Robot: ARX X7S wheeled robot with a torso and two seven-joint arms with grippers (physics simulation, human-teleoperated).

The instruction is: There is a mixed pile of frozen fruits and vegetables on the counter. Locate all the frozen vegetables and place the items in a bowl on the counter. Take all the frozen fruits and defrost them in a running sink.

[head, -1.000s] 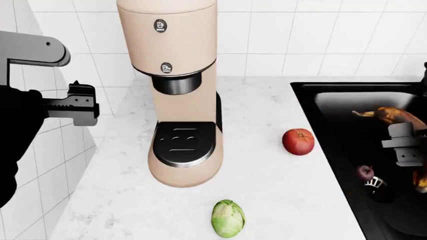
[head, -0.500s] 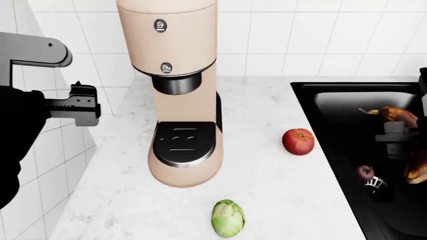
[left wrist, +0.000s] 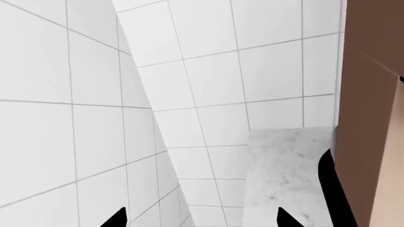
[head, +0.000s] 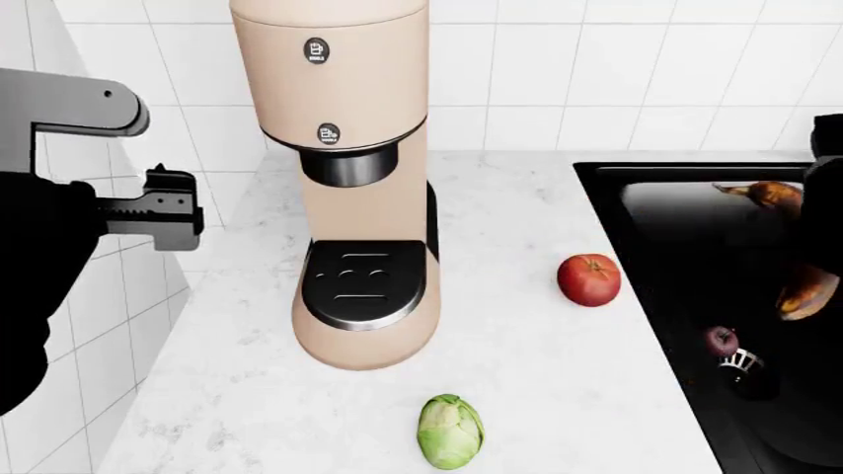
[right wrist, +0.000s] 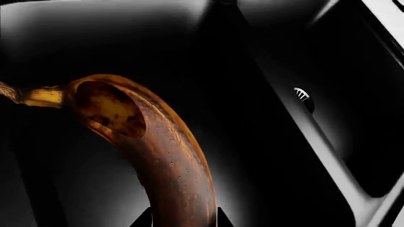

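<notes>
A red apple point(head: 589, 279) sat upright on the white counter point(head: 527, 355), just beside the sink's point(head: 685, 212) near rim. Nearer the front edge lay a pale green, leafy cabbage point(head: 451, 431), on its side, well apart from the apple. Over the black sink basin a brown, overripe banana point(right wrist: 158, 161) hung curved, its stem end point(head: 753, 190) toward the back wall; the right wrist view showed it between dark fingertips at the frame's edge. A small dark purple fruit point(head: 720, 342) rested on the sink floor by the drain point(head: 741, 360).
</notes>
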